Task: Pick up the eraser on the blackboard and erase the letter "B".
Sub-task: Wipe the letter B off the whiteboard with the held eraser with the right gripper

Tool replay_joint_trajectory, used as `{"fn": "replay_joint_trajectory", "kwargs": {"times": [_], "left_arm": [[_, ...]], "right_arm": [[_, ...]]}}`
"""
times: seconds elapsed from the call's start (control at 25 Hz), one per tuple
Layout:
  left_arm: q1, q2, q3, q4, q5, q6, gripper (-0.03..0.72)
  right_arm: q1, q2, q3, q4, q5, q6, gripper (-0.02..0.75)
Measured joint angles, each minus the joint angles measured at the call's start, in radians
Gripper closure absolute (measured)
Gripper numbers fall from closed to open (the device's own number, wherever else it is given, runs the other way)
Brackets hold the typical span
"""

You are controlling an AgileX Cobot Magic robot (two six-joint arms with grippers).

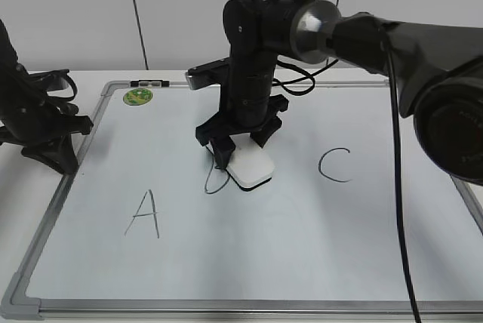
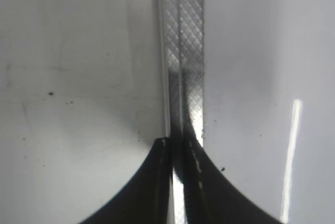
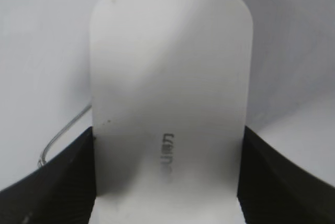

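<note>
The blackboard (image 1: 249, 263) is a white board with a grey frame, lying flat. My right gripper (image 1: 240, 149) is shut on the white eraser (image 1: 252, 168) and presses it on the board's middle. In the right wrist view the eraser (image 3: 170, 93) fills the space between the two black fingers (image 3: 167, 182). Only part of the letter "B" (image 1: 215, 183) still shows, as a curved stroke left of the eraser; a thin stroke also shows in the right wrist view (image 3: 65, 132). My left gripper (image 1: 56, 149) is shut and empty, at the board's left edge (image 2: 183, 51).
A handwritten "A" (image 1: 145, 215) is at the left and a "C" (image 1: 334, 164) at the right of the board. A round green sticker (image 1: 138, 96) sits at the board's top left corner. The right arm's black cable hangs across the right side of the board.
</note>
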Motion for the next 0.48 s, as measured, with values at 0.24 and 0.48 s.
{"fn": "replay_joint_trajectory", "kwargs": {"times": [0.24, 0.48], "left_arm": [[0.000, 0.000, 0.000, 0.000, 0.000, 0.000, 0.657], [0.000, 0.000, 0.000, 0.000, 0.000, 0.000, 0.657]], "right_arm": [[0.035, 0.002, -0.006, -0.040, 0.002, 0.006, 0.204], [0.119, 0.005, -0.006, -0.059, 0.000, 0.010, 0.204]]}}
